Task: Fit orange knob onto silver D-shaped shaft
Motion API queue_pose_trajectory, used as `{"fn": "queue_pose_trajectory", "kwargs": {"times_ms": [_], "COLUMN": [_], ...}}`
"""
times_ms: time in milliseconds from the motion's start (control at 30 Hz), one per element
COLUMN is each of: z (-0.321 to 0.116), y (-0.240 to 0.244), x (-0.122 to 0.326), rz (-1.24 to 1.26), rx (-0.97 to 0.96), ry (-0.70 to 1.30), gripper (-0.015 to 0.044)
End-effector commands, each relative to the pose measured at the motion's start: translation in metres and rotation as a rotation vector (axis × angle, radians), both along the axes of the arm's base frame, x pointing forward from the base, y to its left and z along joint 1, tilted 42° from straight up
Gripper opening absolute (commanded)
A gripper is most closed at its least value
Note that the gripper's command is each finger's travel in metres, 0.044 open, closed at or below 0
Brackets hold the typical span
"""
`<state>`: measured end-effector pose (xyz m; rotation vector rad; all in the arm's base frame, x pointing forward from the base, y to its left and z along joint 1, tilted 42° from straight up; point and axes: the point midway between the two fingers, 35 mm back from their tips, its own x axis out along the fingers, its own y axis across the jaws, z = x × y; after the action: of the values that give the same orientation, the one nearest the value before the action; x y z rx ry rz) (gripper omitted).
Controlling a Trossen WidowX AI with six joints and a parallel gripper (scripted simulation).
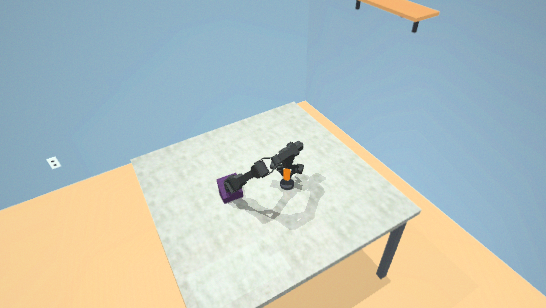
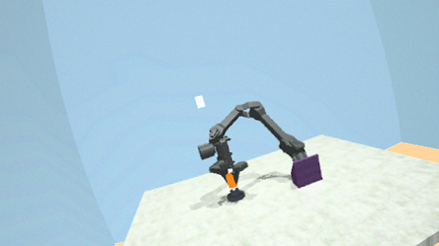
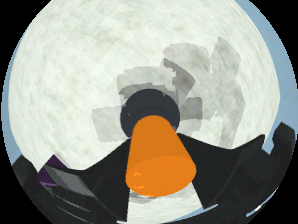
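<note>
The orange knob point(image 1: 286, 175) point(image 2: 231, 180) point(image 3: 160, 175) is held just above the round dark pedestal point(image 1: 287, 185) point(image 2: 236, 195) point(image 3: 129, 111), leaning slightly in the exterior view. A small gap with a light bit, seemingly the shaft, shows between them there. My gripper point(image 1: 286, 170) point(image 2: 230, 176) point(image 3: 158, 155) is shut on the knob, with one black finger on each side of it. In the wrist view the knob's lower end overlaps the near part of the pedestal. The knob's hole and the shaft's flat side are hidden, so I cannot tell how they line up.
A purple block point(image 1: 224, 193) point(image 2: 307, 172) is at the foot of the arm on the pale table point(image 1: 200, 250) point(image 2: 202, 241). The arm arches from there to the pedestal. A wall shelf point(image 1: 400, 7) hangs far behind the table.
</note>
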<state>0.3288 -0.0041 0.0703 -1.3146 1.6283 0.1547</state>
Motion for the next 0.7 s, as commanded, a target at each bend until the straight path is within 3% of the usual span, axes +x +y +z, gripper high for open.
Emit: {"fn": "queue_pose_trajectory", "kwargs": {"times_ms": [0,667], "z": [-0.0005,0.0009], "y": [-0.0001,0.0002], "x": [0.0006,0.0006], "rz": [0.002,0.157], "rx": [0.0,-0.019], "ry": [-0.001,0.139], "gripper": [0.0,0.0]}}
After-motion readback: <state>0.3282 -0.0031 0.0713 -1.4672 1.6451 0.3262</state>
